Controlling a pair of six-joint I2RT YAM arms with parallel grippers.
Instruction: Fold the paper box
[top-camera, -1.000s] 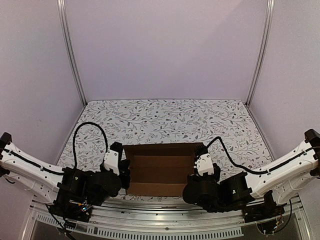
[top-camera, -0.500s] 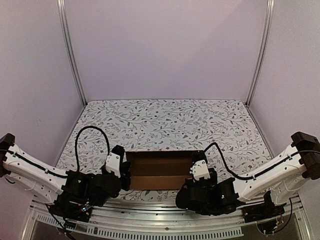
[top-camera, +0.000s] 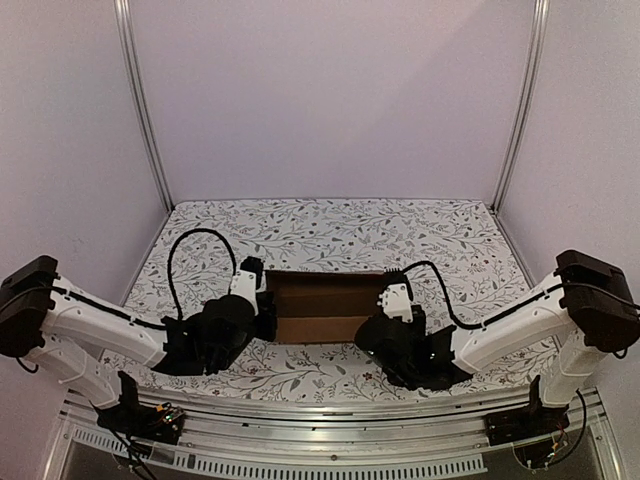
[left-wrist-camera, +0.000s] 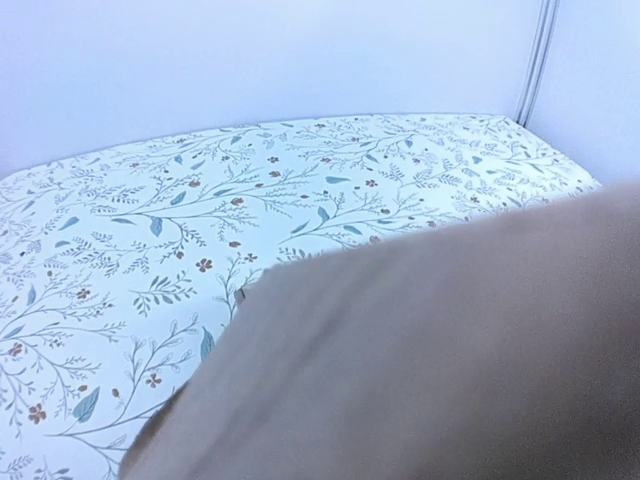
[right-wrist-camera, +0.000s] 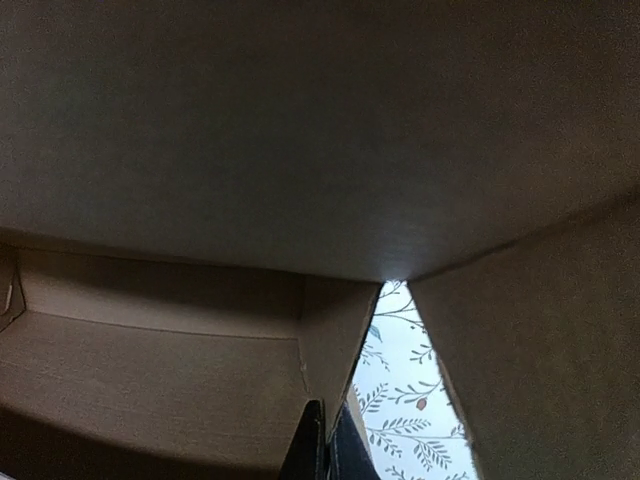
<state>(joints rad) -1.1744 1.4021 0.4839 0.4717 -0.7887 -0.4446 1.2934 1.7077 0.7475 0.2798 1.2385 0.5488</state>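
- Top external view: the paper box (top-camera: 325, 310) sits on the near half of the table (top-camera: 330, 230), midway between the two arms. It is plain brown cardboard, with its long side running left to right.
- A raised panel of the box leans over the tray part, and darker fold bands cross its brown face.
- Seen from the right wrist, the box (right-wrist-camera: 300, 150) fills nearly the whole picture. A broad panel hangs overhead, with a shallow floor and low walls below it, and another panel slants down on the right.
- The right gripper (right-wrist-camera: 325, 452) is at the box's right end (top-camera: 388, 303). Its dark fingertips (right-wrist-camera: 305, 455) stand almost together at the foot of a short inner wall, clenched on that wall's thin edge.
- The left gripper (top-camera: 266, 312) is at the box's left end, touching or just beside it.
- From the left wrist, blurred cardboard (left-wrist-camera: 450, 360) covers the lower right of the view and hides the fingers. I cannot tell whether those jaws are clenched or released.
- A floral cloth (left-wrist-camera: 150, 220) covers the table, showing through a gap between the panels in the right wrist view.
- Both arms reach inward from the table's near corners, with black cables looping above their wrists.
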